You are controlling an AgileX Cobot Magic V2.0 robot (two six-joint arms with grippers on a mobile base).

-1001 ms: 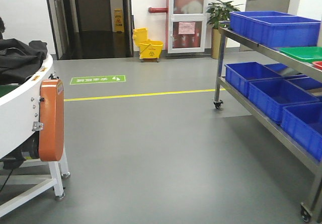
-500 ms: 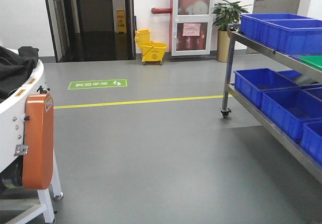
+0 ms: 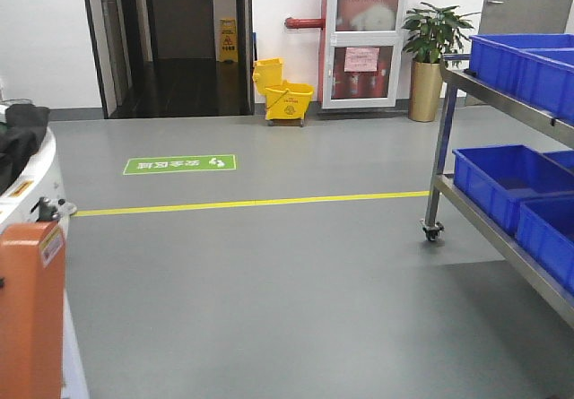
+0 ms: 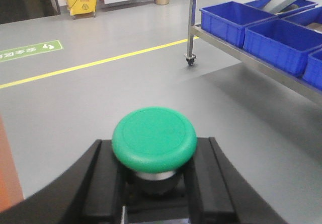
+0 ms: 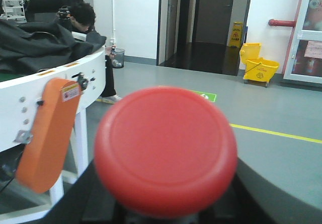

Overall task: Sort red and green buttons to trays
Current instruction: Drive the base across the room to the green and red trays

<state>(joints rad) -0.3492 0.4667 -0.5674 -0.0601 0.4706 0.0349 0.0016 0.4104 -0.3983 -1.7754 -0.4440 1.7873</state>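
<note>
In the left wrist view my left gripper point(image 4: 153, 156) is shut on the green button point(image 4: 154, 138). Its round green cap faces the camera and its dark body sits between the two black fingers point(image 4: 108, 178). In the right wrist view my right gripper point(image 5: 166, 206) is shut on the red button point(image 5: 166, 148). Its big red mushroom cap fills the middle of the view and hides most of the jaws. Both buttons are held in the air above the grey floor. The green and red trays are out of the front view. Neither gripper shows in the front view.
A steel wheeled rack point(image 3: 444, 139) with deep blue crates point(image 3: 502, 179) stands at the right and also shows in the left wrist view point(image 4: 231, 20). A white conveyor with an orange guard point(image 3: 31, 309) stands at the left. A person point(image 5: 85, 17) sits behind it. A yellow mop bucket point(image 3: 287, 103) stands at the far wall.
The front view has shifted: the rack has slid toward the right edge and the conveyor toward the left. The green and red trays on the rack's top shelf have left the view.
</note>
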